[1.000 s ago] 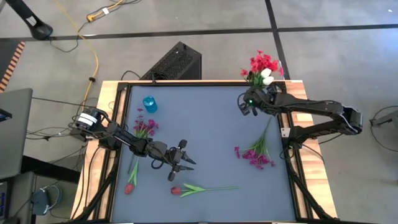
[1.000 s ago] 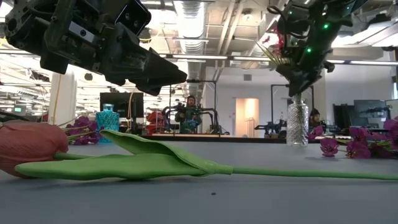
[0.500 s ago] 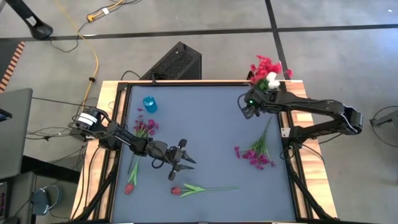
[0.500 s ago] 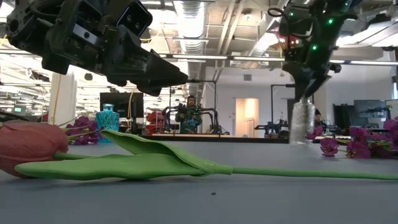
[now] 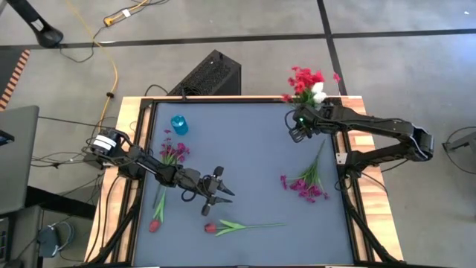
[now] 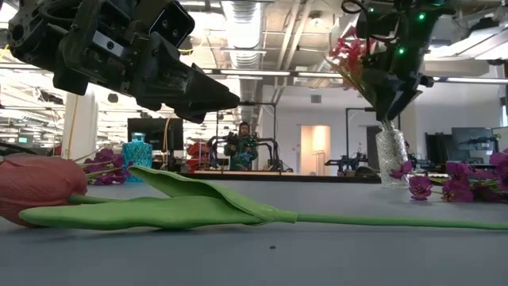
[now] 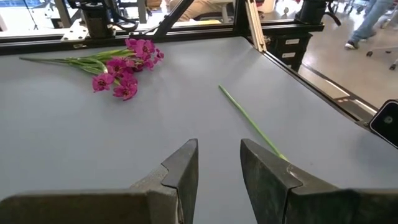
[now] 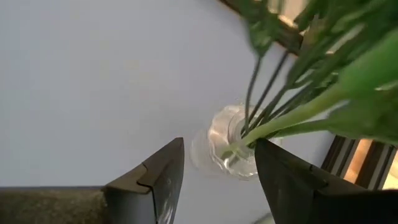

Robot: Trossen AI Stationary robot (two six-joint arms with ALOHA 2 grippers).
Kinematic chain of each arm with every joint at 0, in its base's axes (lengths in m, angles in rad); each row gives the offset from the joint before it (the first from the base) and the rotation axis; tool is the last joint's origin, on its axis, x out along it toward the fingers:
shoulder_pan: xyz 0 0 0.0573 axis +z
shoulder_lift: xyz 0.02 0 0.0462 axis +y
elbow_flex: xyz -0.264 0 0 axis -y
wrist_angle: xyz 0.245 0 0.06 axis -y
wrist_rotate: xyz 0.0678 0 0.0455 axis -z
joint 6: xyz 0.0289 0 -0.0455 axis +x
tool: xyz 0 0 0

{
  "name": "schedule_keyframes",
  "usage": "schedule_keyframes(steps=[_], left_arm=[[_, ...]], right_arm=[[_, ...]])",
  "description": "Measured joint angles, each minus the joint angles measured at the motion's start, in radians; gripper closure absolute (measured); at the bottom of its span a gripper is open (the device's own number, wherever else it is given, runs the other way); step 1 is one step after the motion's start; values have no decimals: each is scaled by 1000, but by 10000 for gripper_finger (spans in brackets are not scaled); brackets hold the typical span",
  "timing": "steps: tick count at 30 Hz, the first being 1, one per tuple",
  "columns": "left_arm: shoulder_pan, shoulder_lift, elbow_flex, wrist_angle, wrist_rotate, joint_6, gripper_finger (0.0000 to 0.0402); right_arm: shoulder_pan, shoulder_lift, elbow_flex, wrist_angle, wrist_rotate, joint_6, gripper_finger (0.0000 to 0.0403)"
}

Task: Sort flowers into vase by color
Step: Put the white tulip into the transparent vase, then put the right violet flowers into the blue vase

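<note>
At the far right corner of the grey bench, our right pincer hovers released just beside a clear vase. The red and white bouquet in it has swung from side to side over the last second and now leans away from the pincer, so we judge those stems delivered. Our left pincer waits, fingers parted and empty, above a red tulip. Still unsorted: a magenta spray near the right edge, another purple spray, a second tulip, and an empty blue vase.
</note>
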State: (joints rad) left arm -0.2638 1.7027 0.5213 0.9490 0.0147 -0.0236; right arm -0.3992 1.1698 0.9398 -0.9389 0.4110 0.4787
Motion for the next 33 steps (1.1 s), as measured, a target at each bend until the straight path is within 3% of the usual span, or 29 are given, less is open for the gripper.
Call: schedule_keyframes(steps=[16,22,28,33], left_arm=[[0,0,0,-2,1,-5,294],[0,0,0,-2,2,-6,294],[0,0,0,-2,8,-20,294],[0,0,0,-15,8,-22,294]], right_arm=[[19,0,37,-231,-178,29,182],[122,0,125,-366,-217,72,182],[244,0,151,-478,-333,97,182],[382,2,65,-520,-361,-52,182]])
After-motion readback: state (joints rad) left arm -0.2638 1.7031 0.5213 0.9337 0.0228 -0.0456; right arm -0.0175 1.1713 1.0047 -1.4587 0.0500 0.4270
